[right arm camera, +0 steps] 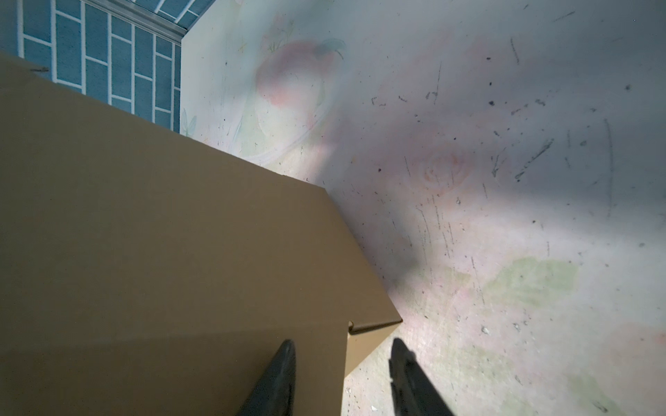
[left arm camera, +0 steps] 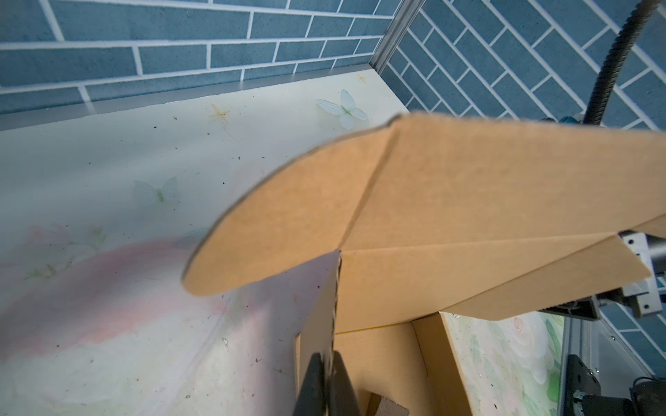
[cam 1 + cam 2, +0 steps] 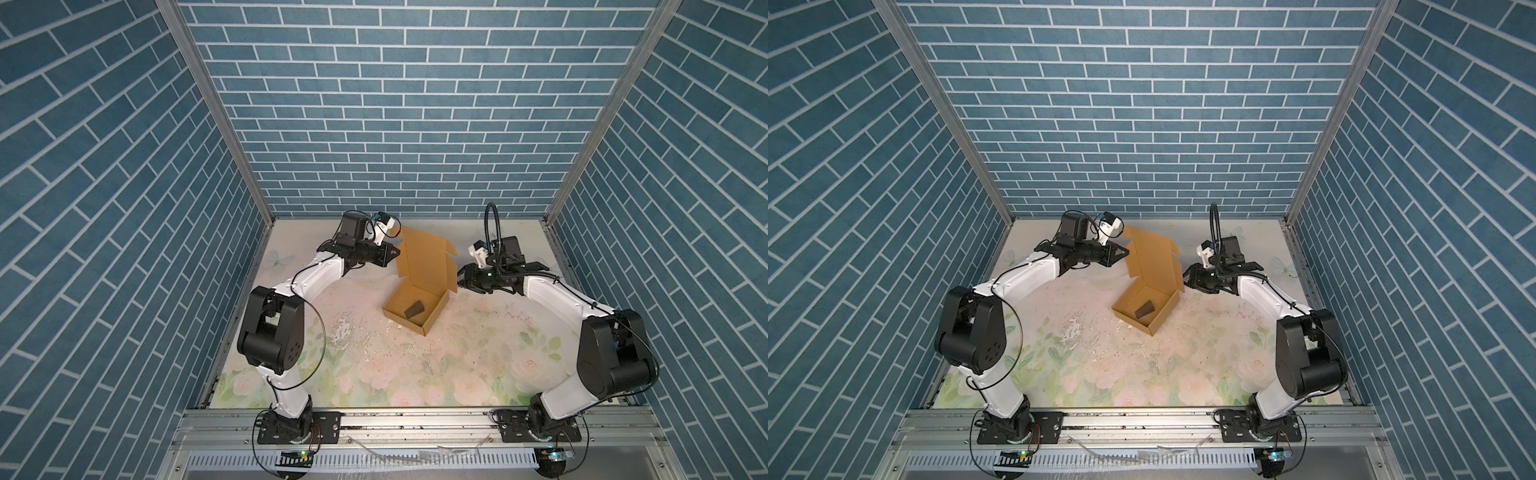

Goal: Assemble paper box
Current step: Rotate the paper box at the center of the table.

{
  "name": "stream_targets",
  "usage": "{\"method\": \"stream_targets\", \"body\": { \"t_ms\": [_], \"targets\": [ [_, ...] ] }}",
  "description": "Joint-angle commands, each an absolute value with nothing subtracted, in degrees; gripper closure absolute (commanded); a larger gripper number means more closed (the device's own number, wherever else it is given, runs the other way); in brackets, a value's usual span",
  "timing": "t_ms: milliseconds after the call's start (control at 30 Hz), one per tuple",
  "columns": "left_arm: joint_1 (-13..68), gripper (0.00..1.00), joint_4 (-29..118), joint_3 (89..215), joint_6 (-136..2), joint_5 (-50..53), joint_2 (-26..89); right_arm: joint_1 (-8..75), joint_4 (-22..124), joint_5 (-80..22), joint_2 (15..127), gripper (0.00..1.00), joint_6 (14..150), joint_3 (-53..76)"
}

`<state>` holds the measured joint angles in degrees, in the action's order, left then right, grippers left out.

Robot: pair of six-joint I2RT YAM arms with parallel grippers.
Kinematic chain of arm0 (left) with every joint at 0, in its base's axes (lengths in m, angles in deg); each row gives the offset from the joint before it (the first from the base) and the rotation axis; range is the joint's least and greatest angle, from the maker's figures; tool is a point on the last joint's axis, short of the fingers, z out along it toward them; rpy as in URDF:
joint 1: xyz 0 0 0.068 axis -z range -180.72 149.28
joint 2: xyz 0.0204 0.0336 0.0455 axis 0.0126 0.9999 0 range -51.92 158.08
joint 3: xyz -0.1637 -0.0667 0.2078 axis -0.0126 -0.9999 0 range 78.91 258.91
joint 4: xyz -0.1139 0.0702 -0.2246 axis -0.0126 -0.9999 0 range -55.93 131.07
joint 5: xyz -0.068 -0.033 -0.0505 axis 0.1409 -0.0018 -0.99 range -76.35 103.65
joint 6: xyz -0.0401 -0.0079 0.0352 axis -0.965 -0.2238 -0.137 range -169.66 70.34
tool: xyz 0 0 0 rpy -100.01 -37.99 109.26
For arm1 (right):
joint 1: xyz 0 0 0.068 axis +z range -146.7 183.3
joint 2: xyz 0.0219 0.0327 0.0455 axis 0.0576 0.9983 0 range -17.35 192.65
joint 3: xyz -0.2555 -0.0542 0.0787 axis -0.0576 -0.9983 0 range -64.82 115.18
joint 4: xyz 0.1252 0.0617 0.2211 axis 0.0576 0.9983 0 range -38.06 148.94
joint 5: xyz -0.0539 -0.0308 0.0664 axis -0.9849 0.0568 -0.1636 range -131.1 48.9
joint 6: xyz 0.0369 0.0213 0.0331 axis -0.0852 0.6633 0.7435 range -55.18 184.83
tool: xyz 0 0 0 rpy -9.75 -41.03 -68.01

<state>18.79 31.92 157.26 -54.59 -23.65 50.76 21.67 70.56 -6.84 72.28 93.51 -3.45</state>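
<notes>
Box (image 3: 424, 257) flap (image 2: 319, 317) is pinched in left gripper (image 2: 326, 363). Right gripper (image 1: 342, 345) is half-open, nothing held. Flap should be folded inward slowly.

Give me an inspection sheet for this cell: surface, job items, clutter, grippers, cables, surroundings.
Surface: floral table top, scuffed, with dark specks.
Job's things: paper box, tray formed, lid standing open; dark brown chip lies in the tray.
Clutter: white flakes on the table beside the box.
Grippers: left gripper shut on a flap edge of the box; right gripper open, box edge between its fingers in the wrist view, contact unclear.
Cables: cable loop off the left arm; gooseneck hose at the right wrist; none on the box.
Surroundings: blue brick-pattern walls; aluminium rail in front.
</notes>
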Motion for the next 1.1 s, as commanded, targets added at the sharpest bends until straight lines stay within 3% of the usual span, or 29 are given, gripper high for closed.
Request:
{"method": "stream_targets", "body": {
  "t_ms": [0,367,1067],
  "targets": [
    [19.1,0.94,31.2,160.0,-52.3,-24.5,52.2,22.7,67.6,-5.8,68.6,0.56,92.7,-4.4],
    [19.5,0.94,29.1,160.8,-46.3,-24.3,52.1,23.1,46.1,-2.6,59.2,0.46,77.0,-17.3],
    [20.3,0.94,30.2,157.9,-46.4,-24.3,50.4,26.4,42.0,3.4,59.3,0.39,63.0,-21.7]
  ]
}}
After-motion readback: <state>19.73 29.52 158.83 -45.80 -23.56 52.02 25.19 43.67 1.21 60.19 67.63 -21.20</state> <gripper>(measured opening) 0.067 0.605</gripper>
